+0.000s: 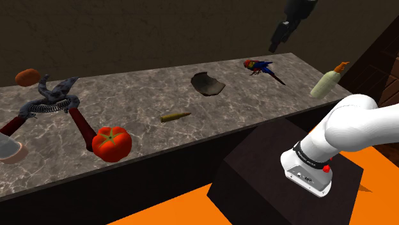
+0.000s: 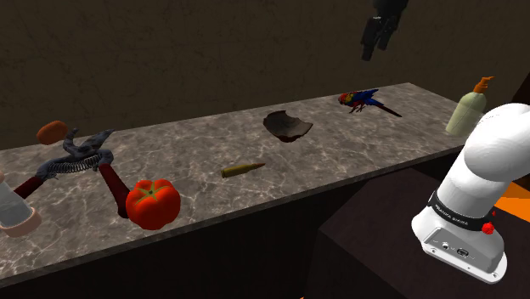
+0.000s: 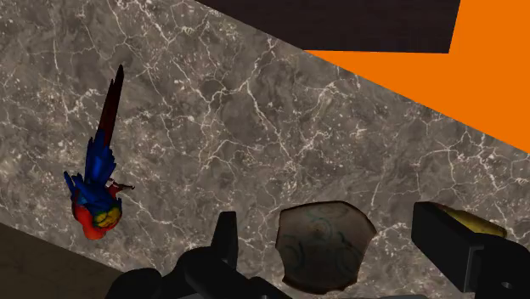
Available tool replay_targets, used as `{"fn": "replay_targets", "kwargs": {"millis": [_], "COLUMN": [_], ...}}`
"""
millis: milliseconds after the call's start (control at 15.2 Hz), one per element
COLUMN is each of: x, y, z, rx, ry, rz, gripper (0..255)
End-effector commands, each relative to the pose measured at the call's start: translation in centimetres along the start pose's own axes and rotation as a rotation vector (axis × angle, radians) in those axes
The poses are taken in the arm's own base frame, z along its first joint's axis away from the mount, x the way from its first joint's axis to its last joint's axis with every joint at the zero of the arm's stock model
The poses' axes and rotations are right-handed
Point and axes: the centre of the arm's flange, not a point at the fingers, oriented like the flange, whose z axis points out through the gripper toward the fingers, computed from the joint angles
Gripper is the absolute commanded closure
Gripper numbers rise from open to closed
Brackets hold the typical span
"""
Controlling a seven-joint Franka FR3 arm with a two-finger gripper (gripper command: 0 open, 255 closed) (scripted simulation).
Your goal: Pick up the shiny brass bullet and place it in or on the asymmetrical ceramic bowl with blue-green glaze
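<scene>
Black two-finger gripper (image 1: 276,43) hangs high over grey marble counter (image 1: 134,96), fingers wide apart, holding nothing. Small brass bullet (image 1: 174,117) lies on counter, 7 o'clock of dark asymmetrical bowl (image 1: 208,84) in shoulder view.

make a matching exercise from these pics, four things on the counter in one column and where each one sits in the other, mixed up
Things
1. bullet
2. bowl
3. parrot figure
4. tomato

Places
A. at the counter's front edge, beside the red-handled shears
B. lying on its side between the tomato and the bowl
C. between the bowl and the bottle
D. seen between the open gripper's fingers in the wrist view, not touched by them

Pairs: 1-B, 2-D, 3-C, 4-A
</scene>
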Motion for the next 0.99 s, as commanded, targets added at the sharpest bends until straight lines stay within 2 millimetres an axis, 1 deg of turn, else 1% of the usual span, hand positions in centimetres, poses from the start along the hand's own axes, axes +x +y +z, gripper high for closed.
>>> {"fn": "replay_targets", "kwargs": {"millis": [0,462,924], "x": [0.0,6.0,11.2], "y": [0.0,-3.2,-7.7], "z": [0.0,6.0,11.9], "rx": [0.000,0.035,0.071], "ry": [0.000,-0.002,-0.003], "rz": [0.000,-0.189,-0.378], "gripper": [0,0,0]}}
